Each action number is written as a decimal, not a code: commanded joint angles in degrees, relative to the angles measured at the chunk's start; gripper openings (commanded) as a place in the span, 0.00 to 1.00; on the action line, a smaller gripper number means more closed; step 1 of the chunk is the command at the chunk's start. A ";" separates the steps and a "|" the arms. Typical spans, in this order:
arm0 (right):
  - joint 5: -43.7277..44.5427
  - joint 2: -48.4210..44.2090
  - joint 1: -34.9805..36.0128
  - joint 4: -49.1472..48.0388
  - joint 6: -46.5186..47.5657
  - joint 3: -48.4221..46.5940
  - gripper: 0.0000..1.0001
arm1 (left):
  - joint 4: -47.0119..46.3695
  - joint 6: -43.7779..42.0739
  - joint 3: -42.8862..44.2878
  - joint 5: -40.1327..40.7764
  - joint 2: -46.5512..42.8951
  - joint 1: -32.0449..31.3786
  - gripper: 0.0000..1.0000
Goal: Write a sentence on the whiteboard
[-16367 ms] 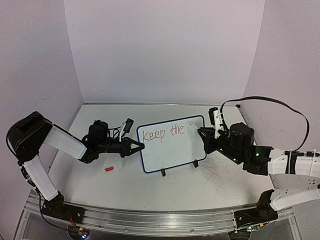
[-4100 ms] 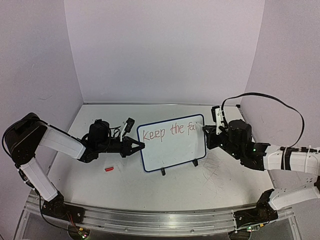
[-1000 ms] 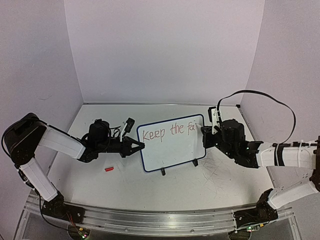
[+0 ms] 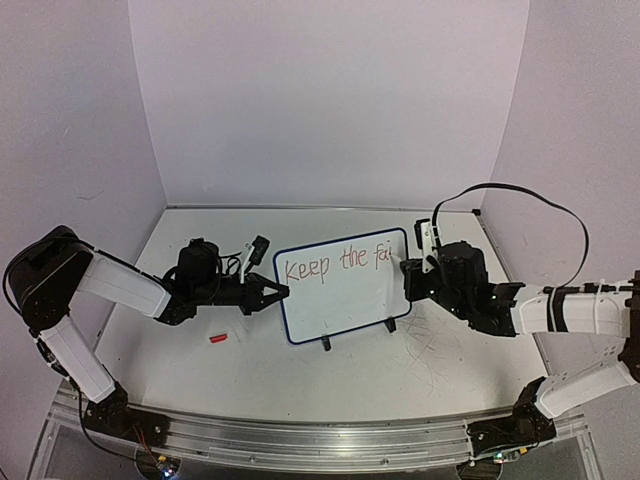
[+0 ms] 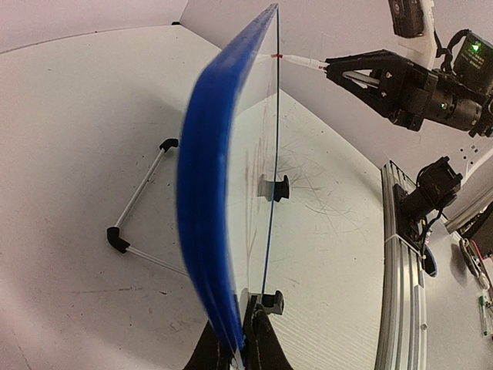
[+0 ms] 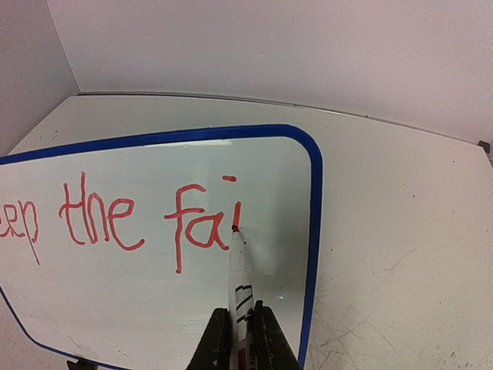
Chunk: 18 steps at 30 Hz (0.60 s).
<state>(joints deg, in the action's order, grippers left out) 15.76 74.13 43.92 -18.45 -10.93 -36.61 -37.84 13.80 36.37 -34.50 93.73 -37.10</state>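
Light: bright, even, diffuse; walls (image 4: 330, 100) carry a lilac cast.
Shadows: soft and faint on the bench (image 4: 300, 370) beneath the whiteboard (image 4: 345, 295).
Glare: slight sheen on the whiteboard face, right wrist view.
Focus: whiteboard's near blue edge blurred in left wrist view.
Distortion: wide-angle bowing at frame edges; base rail (image 4: 300, 440) curves.

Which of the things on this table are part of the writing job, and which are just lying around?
In use:
- whiteboard, held at its edge by the left gripper
- red writing, so far "Keep the fai"
- marker in the right gripper, tip on the board

Lying about:
- small red piece
- grey scratch marks on the tabletop
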 commanded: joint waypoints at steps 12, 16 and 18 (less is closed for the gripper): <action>0.07 -1.46 0.86 3.14 -1.63 0.68 0.00 | 4.89 -4.93 0.72 9.19 -0.14 1.13 0.00; -0.89 -2.98 0.90 2.38 -1.00 0.69 0.00 | 4.92 -4.93 0.72 9.23 -0.13 1.15 0.00; -2.26 -5.21 0.91 0.18 -0.30 1.38 0.00 | 4.91 -4.93 0.72 9.31 -0.13 1.07 0.00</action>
<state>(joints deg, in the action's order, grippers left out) 15.19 73.06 44.71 -15.86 -11.99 -36.14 -37.82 13.76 36.38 -34.59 93.71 -37.10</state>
